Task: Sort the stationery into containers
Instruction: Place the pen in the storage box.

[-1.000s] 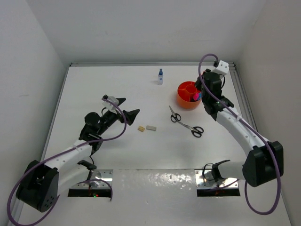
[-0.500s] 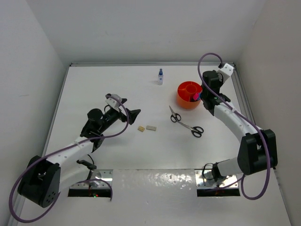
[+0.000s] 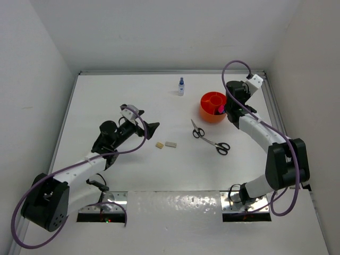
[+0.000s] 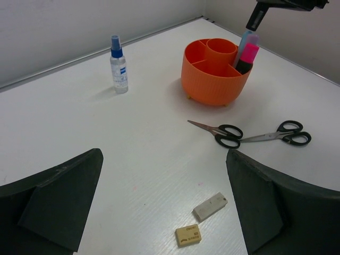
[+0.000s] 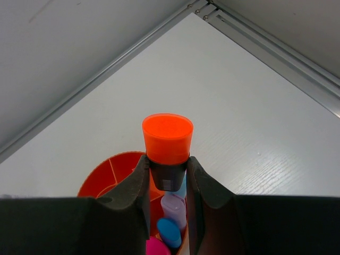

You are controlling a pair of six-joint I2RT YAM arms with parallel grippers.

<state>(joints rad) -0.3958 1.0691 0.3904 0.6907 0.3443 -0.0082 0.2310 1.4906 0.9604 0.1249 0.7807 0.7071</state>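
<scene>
White tabletop [image 3: 133,95]: carries all the loose stationery; sorting is under way at its far right.
Left jaws: spread wide with nothing between them. They hang well above the level of the two erasers, which sit framed between them in the left wrist view. Judged idle, waiting.
Beige eraser [image 4: 188,235]: flat on the tabletop, nearest item to the open jaws, unsorted.
Grey eraser [image 4: 210,206]: flat, just beside the beige one with a narrow gap between, unsorted.
Near scissors [image 3: 217,145]: flat, blades shut, right of the erasers, unsorted.
Far scissors [image 3: 196,130]: flat, blades shut, between the near pair and the tub. Whether the two pairs touch cannot be told.
Right jaws: narrowed on the black barrel just under the cap, so the lower end hangs free.
Orange-capped marker [image 5: 167,146]: held upright, cap up, over the tub's side nearest the right arm. Judged posed to go end-first into a compartment.
Orange tub [image 4: 212,87]: far right, divided around a central cup. One outer compartment holds a lilac marker [image 5: 174,207], a blue cap [image 5: 169,231] and a pink cap [image 4: 248,53], all standing.
Bottle [image 3: 181,86]: upright, farthest back, well apart from the tub, unsorted.
Outstanding: erasers, both scissors and bottle; roughly mid-task.
</scene>
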